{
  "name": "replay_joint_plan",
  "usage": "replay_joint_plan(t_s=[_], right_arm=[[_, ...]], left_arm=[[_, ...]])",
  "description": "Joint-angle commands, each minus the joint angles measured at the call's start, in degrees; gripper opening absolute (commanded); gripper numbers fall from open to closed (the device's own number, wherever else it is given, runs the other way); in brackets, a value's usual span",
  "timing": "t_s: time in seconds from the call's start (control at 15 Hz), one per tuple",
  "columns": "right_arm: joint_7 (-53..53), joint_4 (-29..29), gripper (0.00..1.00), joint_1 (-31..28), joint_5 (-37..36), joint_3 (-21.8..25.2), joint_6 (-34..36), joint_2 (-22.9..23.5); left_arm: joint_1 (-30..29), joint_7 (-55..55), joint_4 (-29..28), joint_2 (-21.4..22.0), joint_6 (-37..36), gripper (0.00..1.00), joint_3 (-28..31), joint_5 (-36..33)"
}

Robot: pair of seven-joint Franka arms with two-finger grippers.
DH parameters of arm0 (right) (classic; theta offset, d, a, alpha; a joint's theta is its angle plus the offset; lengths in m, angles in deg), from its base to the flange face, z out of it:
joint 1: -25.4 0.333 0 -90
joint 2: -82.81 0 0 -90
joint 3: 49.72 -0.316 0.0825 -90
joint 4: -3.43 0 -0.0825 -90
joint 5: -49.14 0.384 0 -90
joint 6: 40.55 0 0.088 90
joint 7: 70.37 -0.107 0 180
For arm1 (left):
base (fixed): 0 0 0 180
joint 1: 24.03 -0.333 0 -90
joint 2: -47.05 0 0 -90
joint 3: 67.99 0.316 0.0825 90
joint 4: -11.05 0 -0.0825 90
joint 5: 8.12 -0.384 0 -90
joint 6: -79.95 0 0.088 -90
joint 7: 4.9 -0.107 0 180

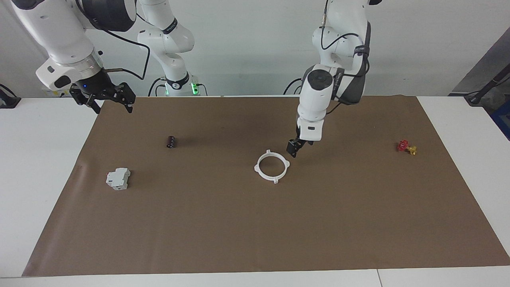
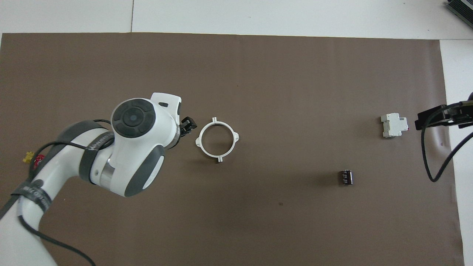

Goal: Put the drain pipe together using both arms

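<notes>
The drain pipe's two white half-ring arcs lie joined as one flat ring [image 1: 257, 166] with small tabs, on the brown mat near its middle; the ring also shows in the overhead view [image 2: 200, 140]. My left gripper [image 1: 293, 148] hangs low over the mat just beside the ring, toward the left arm's end of the table, a small gap from it and holding nothing; it also shows in the overhead view [image 2: 187, 123]. My right gripper [image 1: 106, 103] is open and empty, raised over the mat's edge at the right arm's end, and waits there; its black tips show in the overhead view [image 2: 434, 119].
A grey-white boxy block [image 1: 118, 178] [image 2: 394, 125] and a small black cylinder [image 1: 171, 141] [image 2: 346, 177] lie toward the right arm's end. A small red and yellow part [image 1: 406, 147] [image 2: 33, 159] lies toward the left arm's end. The brown mat [image 1: 239, 231] covers the white table.
</notes>
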Motion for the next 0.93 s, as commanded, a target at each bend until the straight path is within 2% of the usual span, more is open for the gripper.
replay_joint_plan(t_s=[0.0, 0.2, 0.4, 0.6, 0.73, 0.87], right_arm=[[-0.7, -0.5, 1.00, -0.2, 0.9, -0.2, 0.7, -0.9], [-0.7, -0.5, 1.00, -0.2, 1.0, -0.2, 0.7, -0.9], [-0.7, -0.5, 1.00, -0.2, 1.0, -0.2, 0.7, -0.9], [-0.7, -0.5, 1.00, -0.2, 1.0, -0.2, 0.7, -0.9], [-0.7, -0.5, 1.00, -0.2, 1.0, -0.2, 0.7, -0.9], [-0.7, -0.5, 1.00, -0.2, 1.0, -0.2, 0.7, -0.9]], left_arm=[[-6.3, -15.9, 5.4, 3.0, -10.6, 1.00, -0.3, -0.6], [-13.2, -28.5, 10.9, 4.1, -17.8, 1.00, -0.2, -0.6], [-19.6, -46.4, 10.6, 6.7, -20.9, 1.00, -0.2, -0.6], [-25.4, -57.6, 10.7, 7.9, -21.8, 1.00, -0.2, -0.6], [-26.5, -66.9, 10.8, 8.5, -22.1, 1.00, -0.2, -0.9], [-26.2, -67.9, 10.8, 8.7, -21.2, 1.00, -0.4, -0.7]])
